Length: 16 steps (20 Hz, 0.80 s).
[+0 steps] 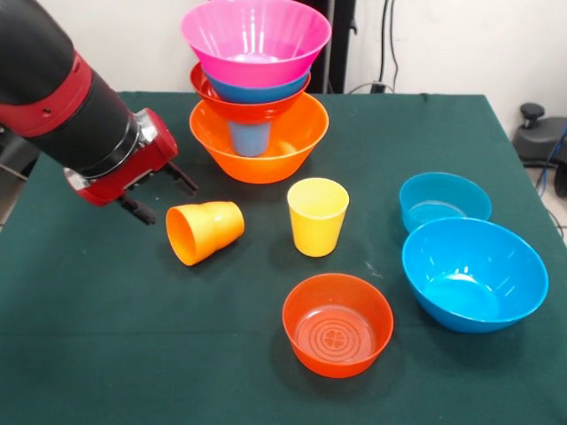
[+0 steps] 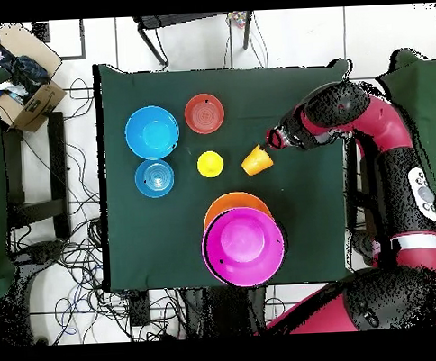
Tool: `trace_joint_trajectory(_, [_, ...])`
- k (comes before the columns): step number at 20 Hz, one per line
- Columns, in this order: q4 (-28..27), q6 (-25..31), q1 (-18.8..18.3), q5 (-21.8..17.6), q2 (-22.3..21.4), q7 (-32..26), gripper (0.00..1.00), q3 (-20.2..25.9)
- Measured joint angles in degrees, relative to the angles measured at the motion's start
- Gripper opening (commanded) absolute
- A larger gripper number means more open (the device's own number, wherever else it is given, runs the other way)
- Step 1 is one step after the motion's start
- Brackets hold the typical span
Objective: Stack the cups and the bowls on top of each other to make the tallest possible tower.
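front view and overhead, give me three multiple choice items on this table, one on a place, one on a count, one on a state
1. Where does the gripper sit?
A. beside the tipped orange cup
B. inside the pink bowl
C. over the large blue bowl

2. How many bowls stand loose on the table, apart from the tower?
A. one
B. three
C. five

3. How does the yellow cup stand?
A. on its side
B. upside down
C. upright, mouth up

Answers:
1 A: the front view shows the gripper just left of the orange cup lying on its side.
2 B: the red-orange bowl, the large blue bowl and the smaller blue bowl stand alone.
3 C: its open rim faces up in both views.
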Motion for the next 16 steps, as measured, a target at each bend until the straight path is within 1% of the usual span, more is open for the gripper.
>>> trace_joint_trajectory(16, [0.26,-0.01,-1.09,0.11,0.18,0.00,1.00,0.01])
